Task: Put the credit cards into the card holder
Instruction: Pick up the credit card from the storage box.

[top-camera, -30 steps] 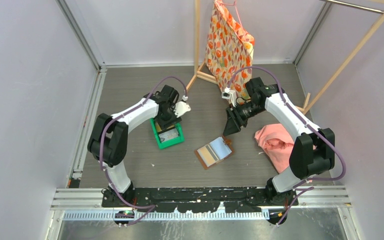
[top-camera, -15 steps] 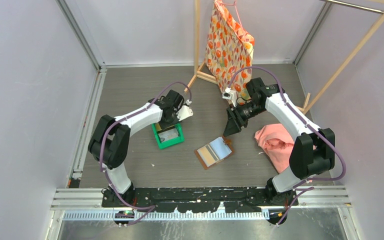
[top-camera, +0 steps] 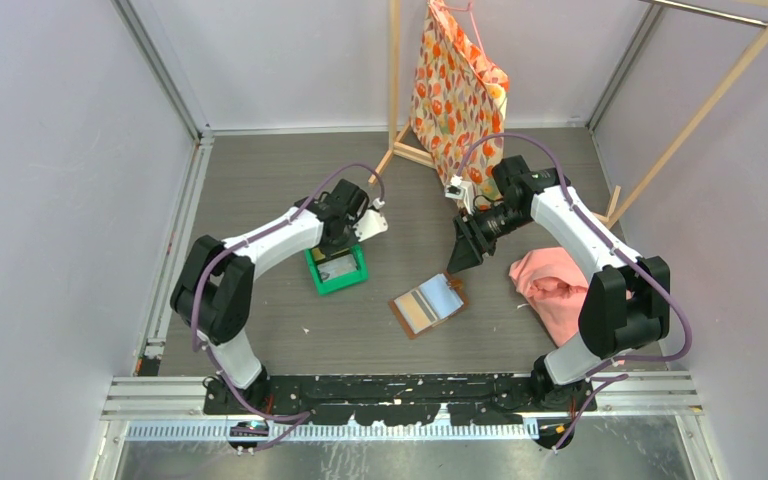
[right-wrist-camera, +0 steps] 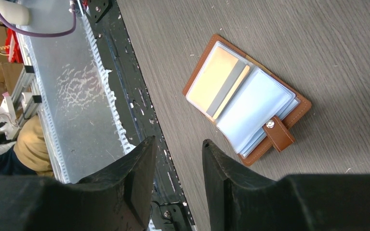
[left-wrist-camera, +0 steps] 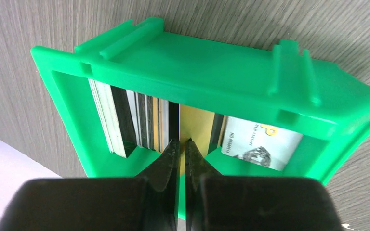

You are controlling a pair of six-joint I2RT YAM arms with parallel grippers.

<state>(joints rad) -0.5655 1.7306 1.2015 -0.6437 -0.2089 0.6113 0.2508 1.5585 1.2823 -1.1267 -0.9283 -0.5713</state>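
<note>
My left gripper [left-wrist-camera: 180,143] is down in the green bin [left-wrist-camera: 212,62], jaws pinched nearly shut on a gold card [left-wrist-camera: 198,127] among the upright credit cards [left-wrist-camera: 135,120]. My right gripper [right-wrist-camera: 176,163] hangs partly open (nothing between its fingers) beside the card holder [right-wrist-camera: 250,103], which lies unfolded on the table.

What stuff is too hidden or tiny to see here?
Top view: credit cards, mostly under the left gripper.
Left wrist view: white card's writing, too small; green bin's rim cuts it off.
Right wrist view: card holder's lower pages, covered by the top page.
</note>
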